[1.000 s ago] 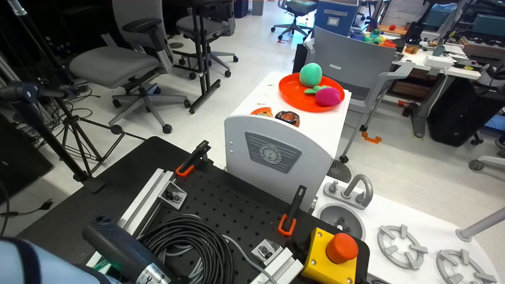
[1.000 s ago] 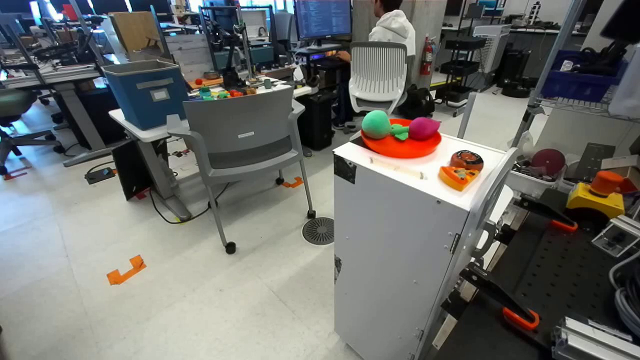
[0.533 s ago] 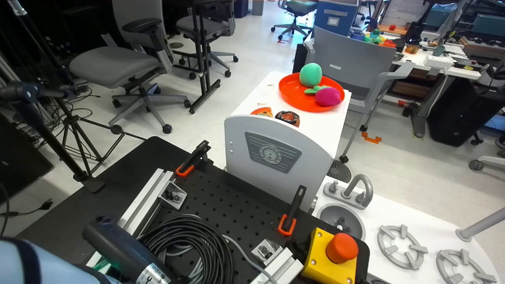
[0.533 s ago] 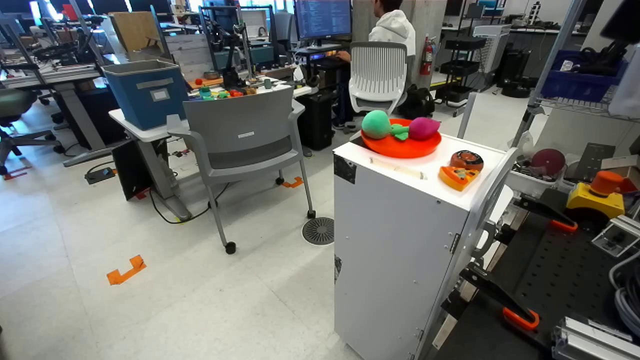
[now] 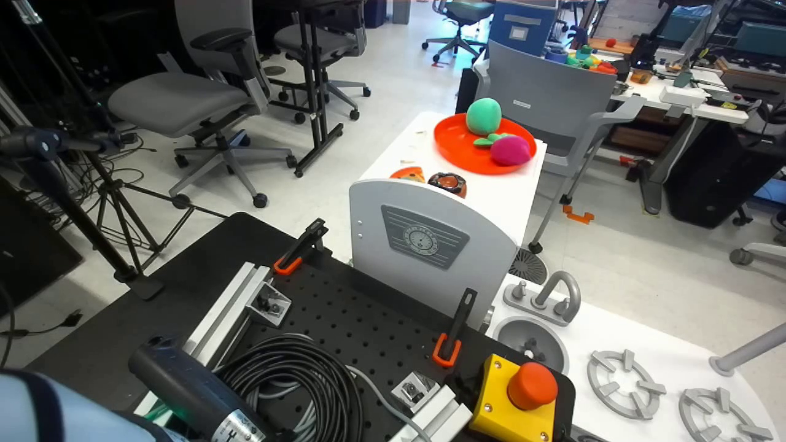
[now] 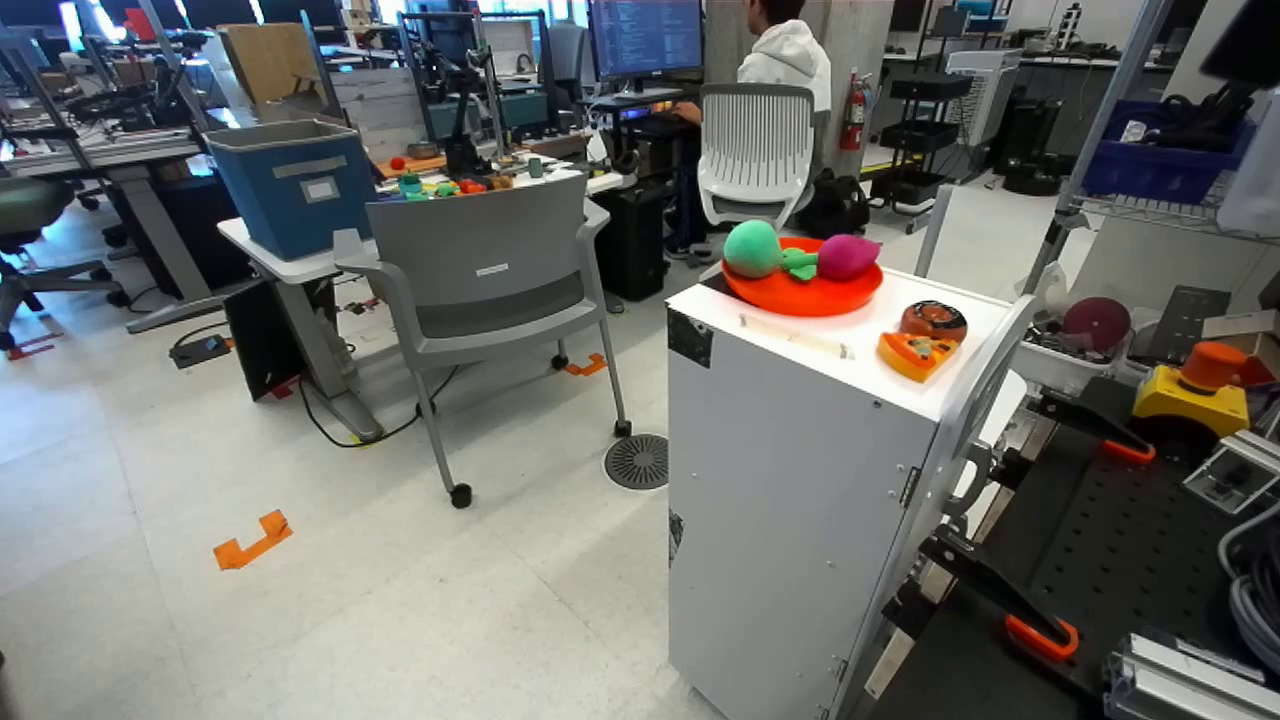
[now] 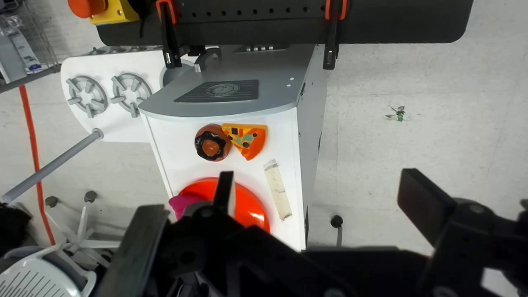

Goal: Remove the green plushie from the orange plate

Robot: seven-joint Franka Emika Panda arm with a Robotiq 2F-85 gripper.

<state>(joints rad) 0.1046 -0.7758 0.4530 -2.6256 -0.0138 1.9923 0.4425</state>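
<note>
Wrist view shows us the gripper (image 7: 321, 193) with its jaws standing wide apart; in both exterior views we see the green plushie (image 5: 484, 116) resting near the magenta plush toy (image 5: 510, 151) on the orange plate (image 5: 453, 145) atop the white cabinet (image 6: 800, 470).

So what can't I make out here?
Wrist view: the round soft green plushie, hidden behind the black hand.
An exterior view: part of the orange toy pizza slice, behind the curved grey panel.
An exterior view: the white-hooded person, head cropped by the top edge.
</note>
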